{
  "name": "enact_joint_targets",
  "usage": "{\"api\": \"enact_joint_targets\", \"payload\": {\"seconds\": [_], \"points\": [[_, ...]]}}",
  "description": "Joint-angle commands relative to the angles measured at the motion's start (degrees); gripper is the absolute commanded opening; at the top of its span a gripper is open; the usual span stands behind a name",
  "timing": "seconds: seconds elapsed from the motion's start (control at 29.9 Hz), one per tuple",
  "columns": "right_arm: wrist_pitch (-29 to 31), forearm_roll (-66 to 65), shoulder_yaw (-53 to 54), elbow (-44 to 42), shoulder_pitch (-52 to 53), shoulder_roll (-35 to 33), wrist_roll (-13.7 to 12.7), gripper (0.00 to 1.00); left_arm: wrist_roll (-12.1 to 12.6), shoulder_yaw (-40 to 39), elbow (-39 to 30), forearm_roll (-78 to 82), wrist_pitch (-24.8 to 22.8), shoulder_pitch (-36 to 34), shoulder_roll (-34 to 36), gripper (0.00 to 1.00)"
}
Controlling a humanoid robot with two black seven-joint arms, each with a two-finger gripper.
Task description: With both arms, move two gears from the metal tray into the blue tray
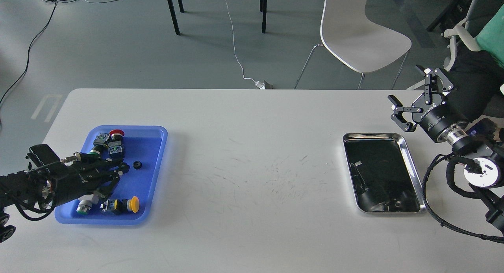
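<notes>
The blue tray (152,152) lies at the left of the table. One tiny black gear (137,165) rests on its bare bottom near the middle. I see a second gear at my left gripper's fingertips. My left gripper (118,178) hovers over the tray's left half, just left of the gear, fingers nearly closed, holding the second gear. The metal tray (372,135) lies at the right; its dark bottom shows only reflections, and I cannot make out a gear in it. My right gripper (409,96) is open and empty, raised beyond the metal tray's far right corner.
Push buttons lie in the blue tray: a red-capped one (115,133) at the back, a yellow-capped one (133,204) and a white one (84,206) at the front. A white chair (354,33) stands behind the table. A seated person (490,33) is at the far right.
</notes>
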Motion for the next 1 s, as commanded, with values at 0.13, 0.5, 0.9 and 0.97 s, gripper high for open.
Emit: {"api": "enact_joint_targets", "payload": {"seconds": [0.13, 0.5, 0.9, 0.97], "points": [[0.0, 0.0, 0.16, -0.02, 0.08, 0.09, 0.0, 0.97, -0.05, -0.21, 0.05, -3.37, 0.67, 0.06, -0.89, 0.91], [0.0, 0.27, 1.04, -0.02, 1.22, 0.87, -0.35, 0.99, -0.84, -2.4, -0.65, -18.63, -0.2, -8.01, -0.81, 0.97], [-1.72, 0.36, 7.37, -0.02, 1.75, 5.35, -0.53, 0.99, -0.14, -6.54, 19.8, -82.51, -17.06, -27.88, -16.61, 0.98], [-1.72, 0.36, 7.46, -0.02, 1.84, 5.97, -0.44, 0.99, 0.13, -7.24, 24.46, -90.87, -21.63, -28.94, -19.34, 0.98]]}}
